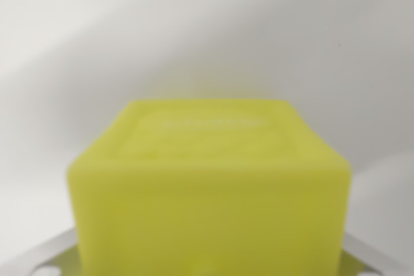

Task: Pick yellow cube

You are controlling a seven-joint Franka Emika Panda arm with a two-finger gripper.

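The yellow cube (pixel 210 179) is filling the lower middle of the wrist view, sitting from about the centre down toward six o'clock, blurred because it is lying so close to the lens. Its top face is showing a faint raised pattern, too soft to read. Behind it, toward twelve o'clock, only a plain white surface (pixel 207 24) is showing, with a faint yellow tint just above the cube's far edge.

At seven and five o'clock, two pale metal pieces are peeking out from beside the cube's lower corners — most likely the gripper's fingers (pixel 39 260), one at each flank. The gripper (pixel 210 269) itself is mostly running off the bottom edge, so I cannot tell whether the jaws are pressing on the cube or merely standing alongside it; the contact faces are hidden.

Judging from this, the grasp step is in hand: the cube is sitting between the fingers, centred and square to the camera. The next move is calling for a firm closure — if that is not already made — and then a straight lift, keeping the cube from twisting or slipping out of the jaws.
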